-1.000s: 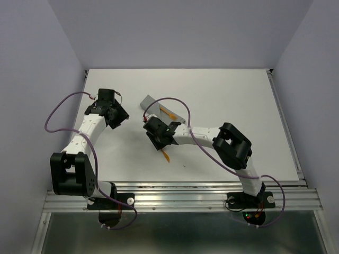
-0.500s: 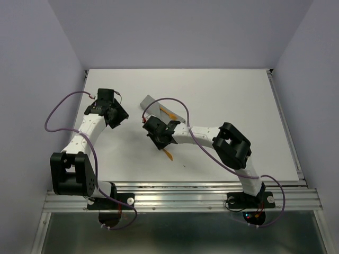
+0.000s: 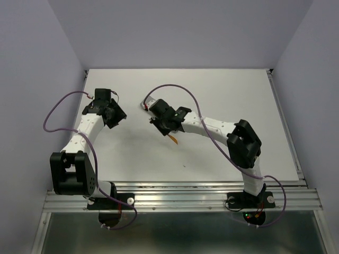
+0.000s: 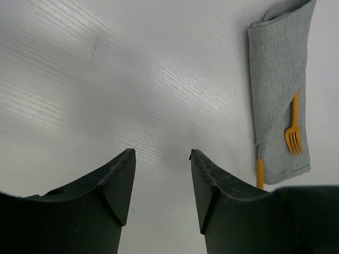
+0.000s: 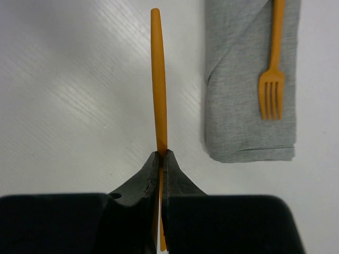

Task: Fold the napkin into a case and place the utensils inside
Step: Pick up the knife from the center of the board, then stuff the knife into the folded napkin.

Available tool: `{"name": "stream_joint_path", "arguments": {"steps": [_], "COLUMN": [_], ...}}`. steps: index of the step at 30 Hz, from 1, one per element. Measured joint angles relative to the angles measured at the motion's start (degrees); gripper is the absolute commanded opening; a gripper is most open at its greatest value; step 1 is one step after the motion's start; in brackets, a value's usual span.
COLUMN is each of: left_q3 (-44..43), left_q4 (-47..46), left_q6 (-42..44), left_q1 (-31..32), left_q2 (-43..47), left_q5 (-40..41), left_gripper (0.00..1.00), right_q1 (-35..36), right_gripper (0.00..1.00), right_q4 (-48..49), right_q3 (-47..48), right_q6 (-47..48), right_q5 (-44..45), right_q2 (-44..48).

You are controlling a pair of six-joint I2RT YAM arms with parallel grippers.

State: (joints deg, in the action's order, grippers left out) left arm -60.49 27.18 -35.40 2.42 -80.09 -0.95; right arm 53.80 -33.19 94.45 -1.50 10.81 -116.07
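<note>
My right gripper is clamped tight on the orange utensil just beside the case, while my left gripper hangs with jaws parted, apart from it.

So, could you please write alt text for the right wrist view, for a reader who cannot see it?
The right tool is shut on a slim orange utensil, which points straight away from the camera over a white table. To its right lies a folded grey napkin with an orange fork resting on it, tines toward the camera.
</note>
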Motion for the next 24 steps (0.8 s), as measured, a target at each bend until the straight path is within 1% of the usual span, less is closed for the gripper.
{"name": "stream_joint_path", "arguments": {"steps": [8, 12, 18, 24], "left_q3": [0.0, 0.0, 0.0, 0.0], "left_q4": [-0.8, -0.9, -0.9, -0.9], "left_q6": [0.5, 0.5, 0.5, 0.5], "left_q1": [0.0, 0.0, -0.3, -0.3], "left_q2": [-0.6, -1.0, -1.1, -1.1], "left_q5": [-1.5, -2.0, -2.1, -2.3], "left_gripper": [0.56, 0.56, 0.56, 0.56], "right_q1": [-4.6, -7.0, -10.0, -10.4], "right_gripper": [0.01, 0.01, 0.01, 0.01], "right_q4": [-4.4, -6.0, -7.8, -9.0], "right_q3": [8.6, 12.9, 13.3, 12.3], "right_q6": [5.7, 7.8, 9.6, 10.5], "right_q5": [-0.2, -0.2, 0.4, 1.5], "right_q2": [0.0, -2.3, -6.1, -8.2]}}
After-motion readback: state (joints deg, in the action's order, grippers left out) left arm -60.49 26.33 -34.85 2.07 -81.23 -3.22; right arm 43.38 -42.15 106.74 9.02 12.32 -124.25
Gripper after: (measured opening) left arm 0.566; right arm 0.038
